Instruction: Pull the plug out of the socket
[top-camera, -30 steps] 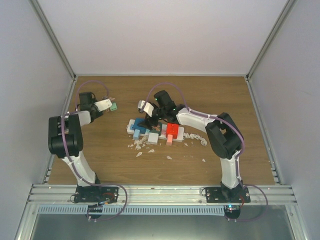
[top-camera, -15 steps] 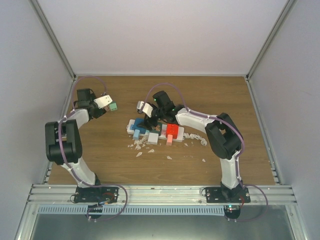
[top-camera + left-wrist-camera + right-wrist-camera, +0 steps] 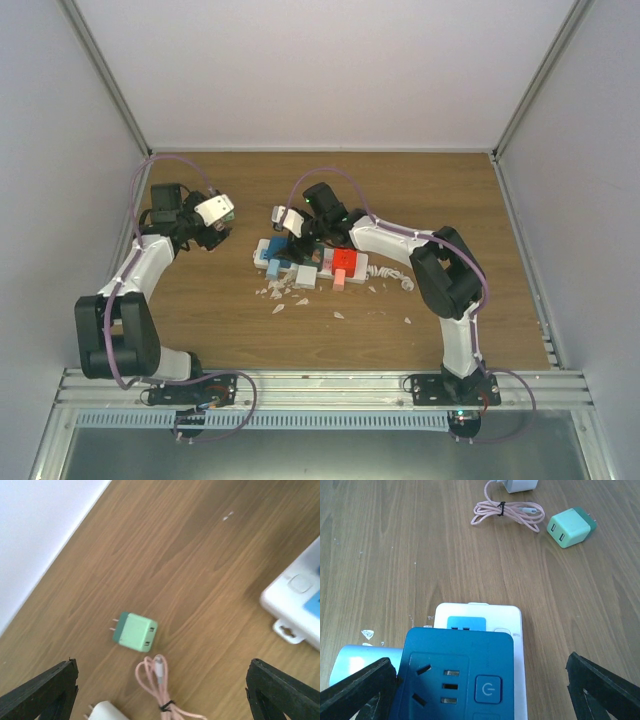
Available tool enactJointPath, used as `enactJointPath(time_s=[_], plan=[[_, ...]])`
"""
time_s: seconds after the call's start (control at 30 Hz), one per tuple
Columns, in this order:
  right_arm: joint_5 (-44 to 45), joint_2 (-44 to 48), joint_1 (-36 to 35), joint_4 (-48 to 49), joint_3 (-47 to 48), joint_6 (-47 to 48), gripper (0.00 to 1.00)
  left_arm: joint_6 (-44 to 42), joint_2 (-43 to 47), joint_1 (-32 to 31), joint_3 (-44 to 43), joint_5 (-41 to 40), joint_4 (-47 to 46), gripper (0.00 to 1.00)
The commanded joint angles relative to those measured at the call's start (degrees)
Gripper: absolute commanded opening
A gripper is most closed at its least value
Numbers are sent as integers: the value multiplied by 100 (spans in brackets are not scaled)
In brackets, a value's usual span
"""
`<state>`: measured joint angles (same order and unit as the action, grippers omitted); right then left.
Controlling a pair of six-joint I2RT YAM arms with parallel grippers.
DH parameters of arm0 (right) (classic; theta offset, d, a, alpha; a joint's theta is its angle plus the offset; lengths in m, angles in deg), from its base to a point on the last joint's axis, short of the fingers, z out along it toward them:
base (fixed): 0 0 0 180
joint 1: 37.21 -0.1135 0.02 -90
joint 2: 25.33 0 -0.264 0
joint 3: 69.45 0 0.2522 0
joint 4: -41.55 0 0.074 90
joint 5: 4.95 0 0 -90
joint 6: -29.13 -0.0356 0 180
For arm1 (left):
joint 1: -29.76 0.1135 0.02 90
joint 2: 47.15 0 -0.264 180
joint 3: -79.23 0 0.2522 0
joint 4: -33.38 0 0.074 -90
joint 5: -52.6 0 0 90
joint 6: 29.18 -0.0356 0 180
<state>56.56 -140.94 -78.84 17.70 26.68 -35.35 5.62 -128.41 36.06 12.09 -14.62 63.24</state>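
Socket (image 3: pixel 318 266) lies across the middle of the wooden desk (image 3: pixel 450 200) in the top view. It is a long white strip, and its coiled white cord (image 3: pixel 395 276) trails off the right end. A red plug (image 3: pixel 345 260) stands on it right of centre, and a dark blue adapter (image 3: pixel 276 250) sits at its left end. The right gripper (image 3: pixel 295 243) is down over that left end. The left gripper (image 3: pixel 208 238) is well apart from the strip, toward the desk's left side. From this view I cannot tell how far either one is open. Small white scraps (image 3: pixel 277 296) litter the desk in front of the strip. Plain white walls (image 3: pixel 320 70) close the desk in on three sides.

In the left wrist view, that gripper's fingers (image 3: pixel 40 695) sit at the bottom corners, spread wide and holding nothing. The green plug (image 3: pixel 136 633) lies loose on the desk between and beyond them, prongs pointing left. Near it are a looped pink cable (image 3: pixel 154 677) and the top of a white charger (image 3: pixel 107 711). One white end of the socket shows at the right edge.

In the right wrist view, the right gripper's fingers (image 3: pixel 355 690) are also spread wide and grip nothing. The dark blue adapter fills the left part of the space between them, seated on the socket's white end. Its left edge is close to the finger on that side, but I cannot tell whether they touch. The green plug, cable and charger lie farther off on bare wood.
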Motion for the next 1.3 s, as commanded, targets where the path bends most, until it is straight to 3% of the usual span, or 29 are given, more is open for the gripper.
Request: enactJointPath(time_s=[0.0,0.23,0.5,0.63,0.83,1.03,1.27], plan=[[-3,-117,-47,-386,91,173,95,391,280,-150,156,452,294,93],[-250,-66,-42,-550,98,234,96,522,565,-424,473,373,325,99],[359,-210,-30,-383,110,134,77,1034,937,-957,706,416,513,99],[631,-184,65,-148,10,-113,61,1685,971,-1174,797,461,441,99],[852,-177,343,131,-40,-520,49,2430,858,-1658,1031,388,126,99],[914,-245,585,264,-62,-763,44,3120,338,-1978,1030,58,-487,91],[871,-371,799,383,-144,-958,38,3785,-619,-2213,454,-150,-932,78]])
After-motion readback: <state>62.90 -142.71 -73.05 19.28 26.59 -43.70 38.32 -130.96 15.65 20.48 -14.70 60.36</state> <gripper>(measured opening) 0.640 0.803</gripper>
